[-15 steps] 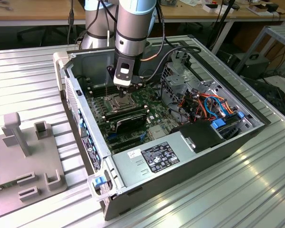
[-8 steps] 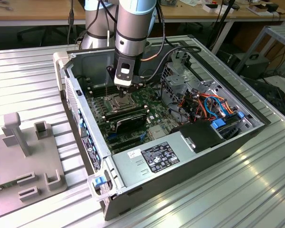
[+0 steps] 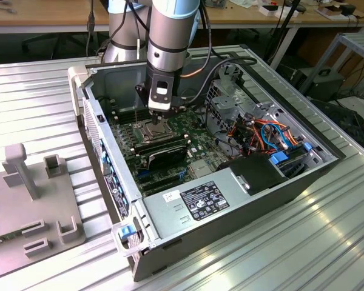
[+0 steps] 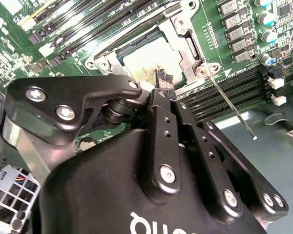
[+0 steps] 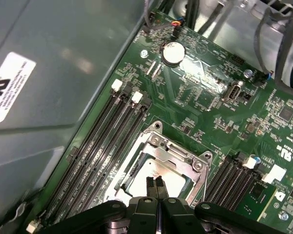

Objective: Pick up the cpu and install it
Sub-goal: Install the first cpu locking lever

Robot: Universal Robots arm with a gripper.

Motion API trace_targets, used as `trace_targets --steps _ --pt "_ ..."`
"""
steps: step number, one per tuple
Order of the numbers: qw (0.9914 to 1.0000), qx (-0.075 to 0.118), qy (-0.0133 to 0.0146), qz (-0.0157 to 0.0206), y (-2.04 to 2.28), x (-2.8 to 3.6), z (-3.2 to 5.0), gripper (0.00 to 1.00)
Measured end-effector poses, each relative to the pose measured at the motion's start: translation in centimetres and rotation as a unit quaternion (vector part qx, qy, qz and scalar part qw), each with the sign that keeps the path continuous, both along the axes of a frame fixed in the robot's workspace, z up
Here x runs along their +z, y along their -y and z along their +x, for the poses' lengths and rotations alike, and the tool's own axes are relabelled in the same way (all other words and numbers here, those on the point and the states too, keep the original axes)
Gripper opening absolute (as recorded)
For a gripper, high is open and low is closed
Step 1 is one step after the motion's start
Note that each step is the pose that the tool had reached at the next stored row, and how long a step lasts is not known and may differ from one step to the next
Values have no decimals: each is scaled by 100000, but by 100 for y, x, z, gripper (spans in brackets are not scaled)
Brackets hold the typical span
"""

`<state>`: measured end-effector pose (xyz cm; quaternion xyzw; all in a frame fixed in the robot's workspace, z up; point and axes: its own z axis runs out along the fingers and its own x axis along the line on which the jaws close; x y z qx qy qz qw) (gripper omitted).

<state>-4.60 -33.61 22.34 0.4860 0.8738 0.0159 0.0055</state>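
An open computer case (image 3: 230,200) is lying on its side on a ribbed metal table (image 3: 36,91), and the arm (image 3: 170,36) is reaching down into it from above. Inside, the motherboard (image 5: 205,97) is facing up, with memory slots (image 5: 102,141) running along both sides of the CPU socket (image 5: 158,168). The socket's metal frame (image 4: 188,41) is sitting around a pale square, which I judge to be the cpu (image 4: 151,61) lying in its seat (its top is showing as a flat, light plate in both wrist views). A thin retention lever (image 4: 232,109) is sticking out beside the socket, apparently not latched down.

The gripper (image 5: 155,183) is hovering right over the cpu, its two fingertips (image 4: 163,78) pressed together with nothing between them; whether they are touching the chip I cannot tell.

As a judgement, the chip is already placed, and the locking of the socket is looking unfinished.
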Motion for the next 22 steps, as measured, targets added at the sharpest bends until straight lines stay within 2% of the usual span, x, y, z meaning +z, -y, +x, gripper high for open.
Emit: trace_targets --steps 4,8,10,13,20,22 --pt "99965 2634 1 2 0 0 0 11" --pt "99881 4870 2 2 0 0 0 11" --pt "99784 6576 3 1 0 0 0 11" --pt "99675 8057 2 1 0 0 0 11" --pt "99421 10749 2 0 0 0 0 11" --pt "99289 11903 3 4 0 0 0 11"
